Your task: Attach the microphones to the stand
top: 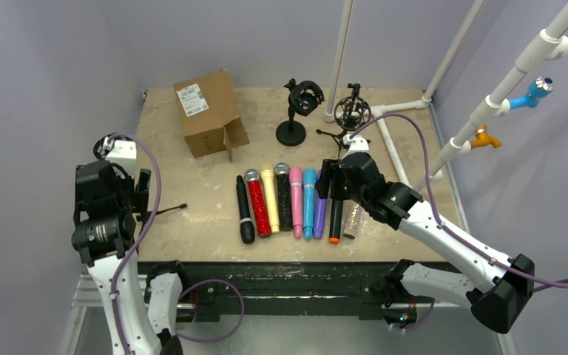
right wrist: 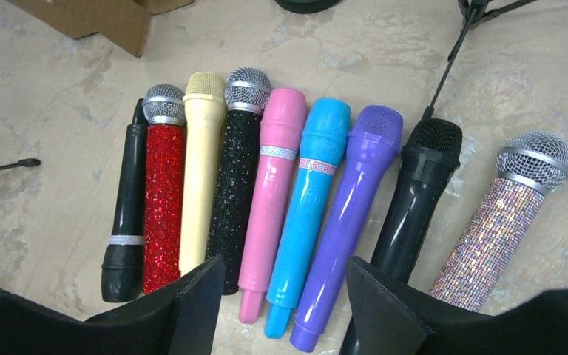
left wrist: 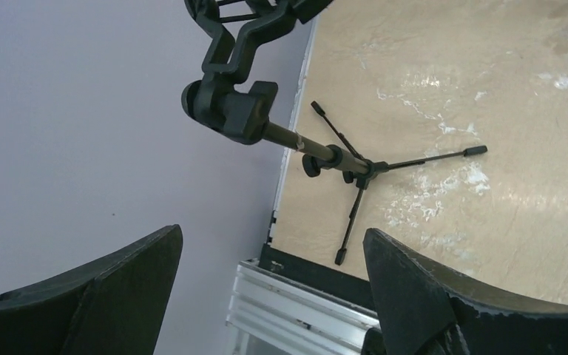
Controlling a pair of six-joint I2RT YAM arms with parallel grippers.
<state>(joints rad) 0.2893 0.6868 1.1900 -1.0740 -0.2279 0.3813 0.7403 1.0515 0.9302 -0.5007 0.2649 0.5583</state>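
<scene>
Several microphones lie side by side on the table (top: 192, 185): black (right wrist: 126, 214), glittery red (right wrist: 163, 200), cream (right wrist: 200, 170), glittery black (right wrist: 238, 177), pink (right wrist: 274, 185), blue (right wrist: 310, 200), purple (right wrist: 355, 207), glossy black (right wrist: 418, 200), glittery silver (right wrist: 499, 222). The row shows in the top view (top: 296, 200). My right gripper (top: 333, 181) (right wrist: 285, 270) is open and empty above the pink, blue and purple ones. My left gripper (top: 142, 194) (left wrist: 272, 244) is open and empty near a small tripod stand (left wrist: 355, 166) with a clip (left wrist: 229, 111) at the table's left edge.
A round-base stand (top: 292, 111) and a tripod stand (top: 351, 115), both with shock mounts, stand at the back. A brown cardboard box (top: 208, 112) is at the back left. White pipes (top: 388, 140) cross the back right corner.
</scene>
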